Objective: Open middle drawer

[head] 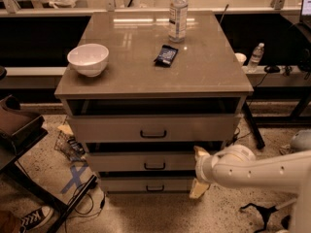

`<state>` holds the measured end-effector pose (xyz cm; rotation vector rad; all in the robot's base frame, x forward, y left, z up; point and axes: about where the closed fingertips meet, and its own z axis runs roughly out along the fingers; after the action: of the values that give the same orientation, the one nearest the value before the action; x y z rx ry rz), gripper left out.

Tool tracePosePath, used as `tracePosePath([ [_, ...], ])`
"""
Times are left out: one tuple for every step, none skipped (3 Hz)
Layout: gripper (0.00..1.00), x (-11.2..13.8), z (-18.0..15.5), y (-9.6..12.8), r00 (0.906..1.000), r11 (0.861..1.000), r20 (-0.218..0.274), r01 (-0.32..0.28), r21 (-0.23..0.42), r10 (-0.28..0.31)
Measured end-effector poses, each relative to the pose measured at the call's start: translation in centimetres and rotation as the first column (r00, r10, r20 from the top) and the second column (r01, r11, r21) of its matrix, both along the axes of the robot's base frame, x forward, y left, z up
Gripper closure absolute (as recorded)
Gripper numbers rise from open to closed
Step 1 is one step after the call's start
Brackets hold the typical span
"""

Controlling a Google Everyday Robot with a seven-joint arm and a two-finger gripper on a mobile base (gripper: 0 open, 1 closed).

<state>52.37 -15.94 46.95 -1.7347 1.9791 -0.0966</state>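
The middle drawer (141, 161) is the grey-beige front with a small dark bar handle (154, 166), between the taller top drawer (146, 127) and the short bottom drawer (146, 184). A dark gap shows above its front; its interior is hidden. My gripper (198, 171) is at the end of the white arm (257, 171), low on the right, just beside the middle drawer's right end. Its pale fingers (199, 153) stand apart one above the other, open and empty. It is well to the right of the handle.
On the cabinet top (131, 72) stand a white bowl (88, 58), a dark snack packet (166, 55) and a clear bottle (178, 12). Cables and a rack (73, 149) lie on the floor at left, a dark chair (17, 130) beside them. A small bottle (256, 56) stands at right.
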Motion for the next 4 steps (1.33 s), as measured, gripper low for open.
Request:
tracePosePath([
  [0.0,2.2,-1.9,-0.2,0.9993,0.998,-0.009,-0.036,-0.053,0.036],
  [0.0,3.8,-3.8,0.4,0.9974,0.993,-0.027,-0.069,-0.093,0.067],
  [0.15,4.4,-4.9,1.0,0.9951,0.988,-0.043,-0.094,-0.121,0.089],
  [0.38,4.4,-5.3,1.2,0.9936,0.984,-0.055,-0.106,-0.143,0.099],
])
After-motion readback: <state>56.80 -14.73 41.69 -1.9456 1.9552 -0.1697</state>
